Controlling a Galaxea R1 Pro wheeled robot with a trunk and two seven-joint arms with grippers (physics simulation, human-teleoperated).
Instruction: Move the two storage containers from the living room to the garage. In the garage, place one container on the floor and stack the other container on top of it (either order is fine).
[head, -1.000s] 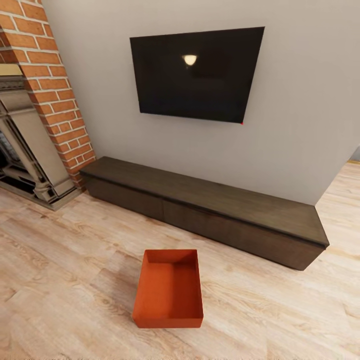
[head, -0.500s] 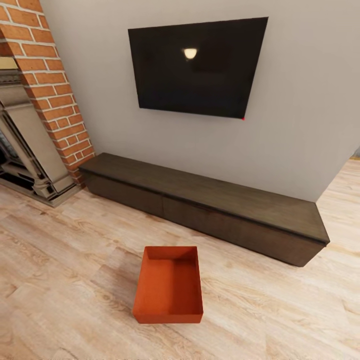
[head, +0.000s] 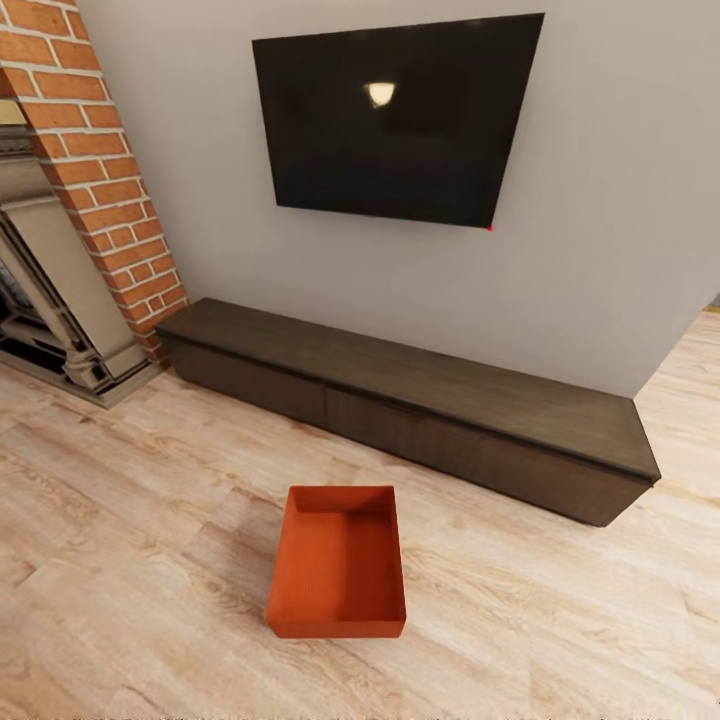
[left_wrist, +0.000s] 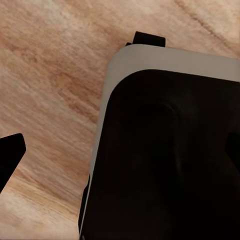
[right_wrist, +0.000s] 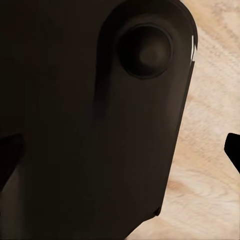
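One orange-red storage container (head: 338, 565), open-topped and empty, sits upright on the light wood plank floor (head: 130, 560) of the living room, low in the middle of the head view. In the left wrist view the left gripper (left_wrist: 120, 155) hangs over the plank floor beside a dark rounded part of the robot (left_wrist: 165, 160); one black fingertip (left_wrist: 10, 155) shows at the picture's edge. The right gripper (right_wrist: 120, 150) is likewise spread, with a fingertip (right_wrist: 234, 150) at the edge and nothing held. The garage is out of view.
A long low dark wood cabinet (head: 420, 385) runs along the grey wall behind the container, under a black wall TV (head: 395, 120). A red brick fireplace (head: 100, 170) stands at the left. Plank floor continues past the wall's right end (head: 690, 370).
The whole head picture has shifted: the TV and cabinet look slightly larger and the container sits a little higher, so the camera has moved. The container has not moved on the floor.
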